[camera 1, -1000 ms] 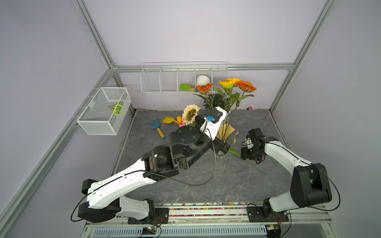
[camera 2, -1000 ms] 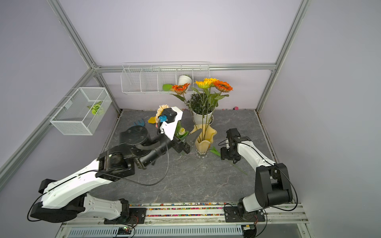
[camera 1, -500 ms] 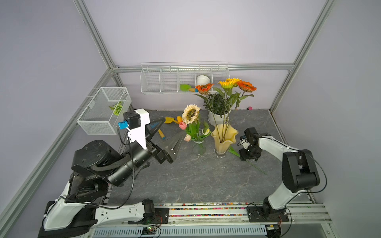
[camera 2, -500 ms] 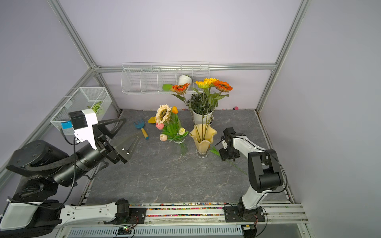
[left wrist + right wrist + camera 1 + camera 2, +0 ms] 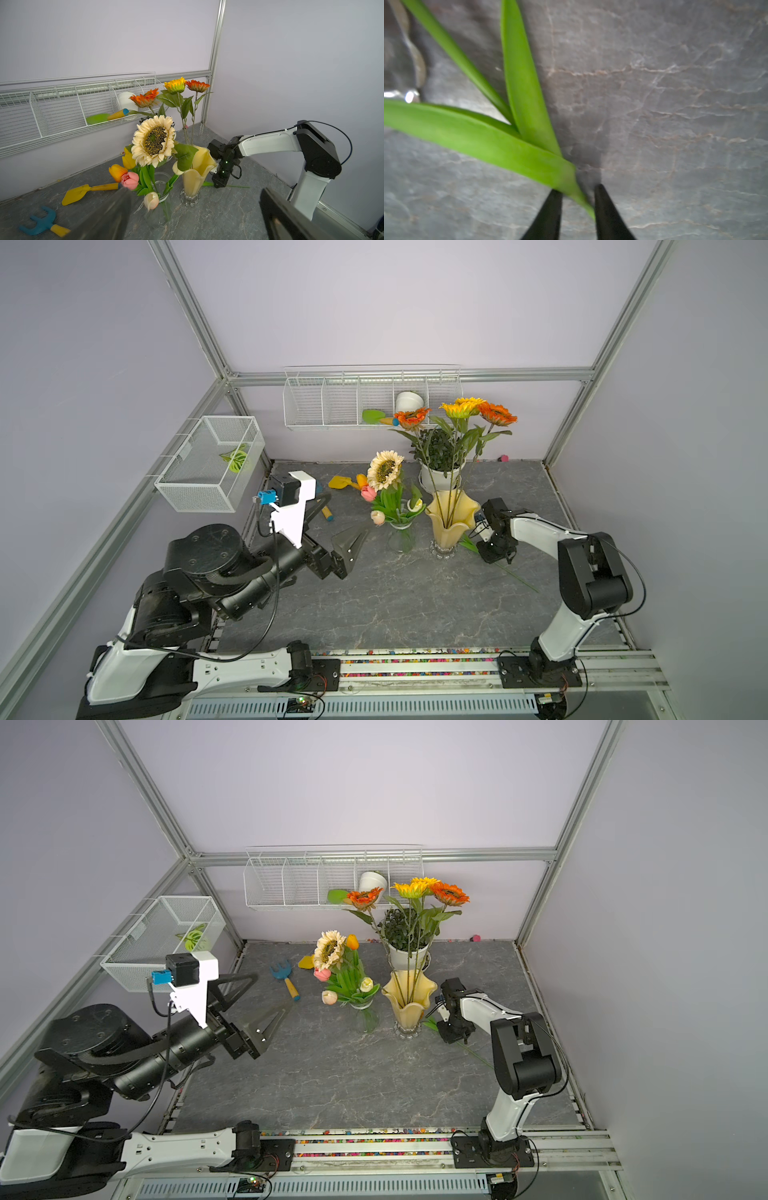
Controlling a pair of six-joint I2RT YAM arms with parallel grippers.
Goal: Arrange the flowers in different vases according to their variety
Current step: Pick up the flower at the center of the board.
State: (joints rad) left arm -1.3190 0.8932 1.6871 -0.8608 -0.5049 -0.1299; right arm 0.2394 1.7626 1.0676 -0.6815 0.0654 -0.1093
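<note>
The table [image 5: 395,605] is looking grey with thin pale cracks, the tall vase [image 5: 451,516] is looking pale yellow, the flowers [image 5: 496,414] are glowing orange, yellow and cream, and the rake [image 5: 279,970] is showing blue.

A matt grey stone-look surface [image 5: 395,605], veined with pale cracks, carries a tall pale-yellow glass vase [image 5: 451,518], glossy and translucent on a clear foot, and a shorter clear glass flask vase [image 5: 401,538]. The cream sunflower head [image 5: 153,141] has soft, cloth-like matt petals, while the long green tulip leaves [image 5: 521,93] look like smooth, waxy plastic. White-coated wire mesh baskets [image 5: 332,410] hang by brushed aluminium frame bars [image 5: 519,374], and the right tool [image 5: 577,189] has matt black plastic fingers [image 5: 608,218].
</note>
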